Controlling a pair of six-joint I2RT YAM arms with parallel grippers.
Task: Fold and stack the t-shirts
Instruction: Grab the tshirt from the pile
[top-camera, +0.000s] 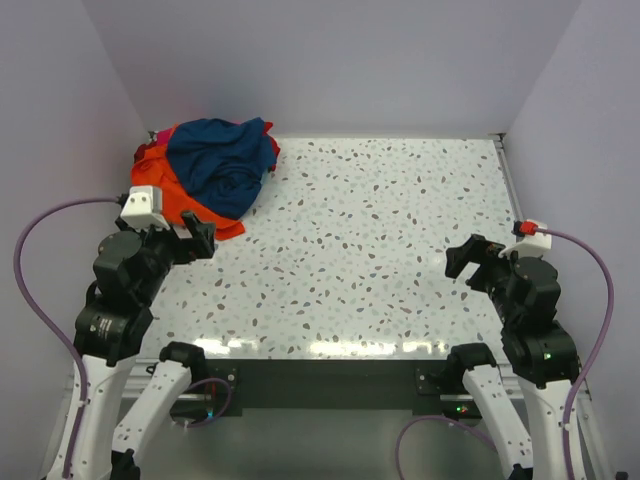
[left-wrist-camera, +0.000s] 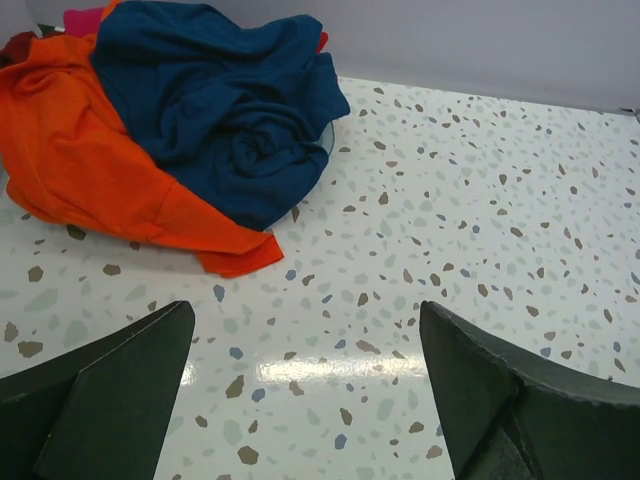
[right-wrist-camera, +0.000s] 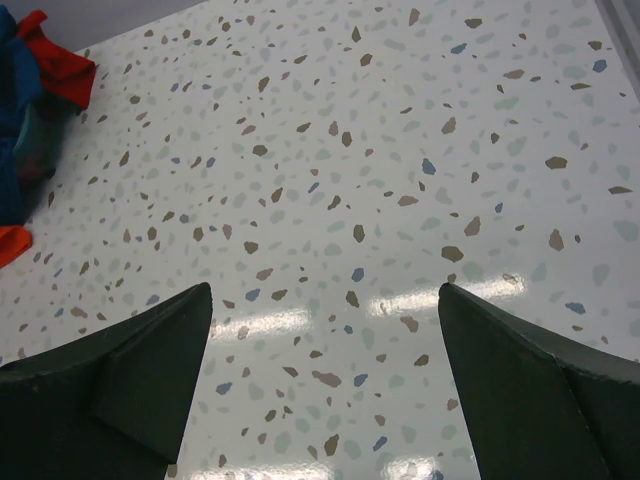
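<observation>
T-shirts (top-camera: 207, 172) — one crumpled heap, far left

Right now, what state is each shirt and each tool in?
navy t-shirt: crumpled, unfolded, on top of the others
orange t-shirt: crumpled, unfolded, partly under the navy one
pink t-shirt: mostly hidden behind the others
left tool: open, empty
right tool: open, empty
</observation>
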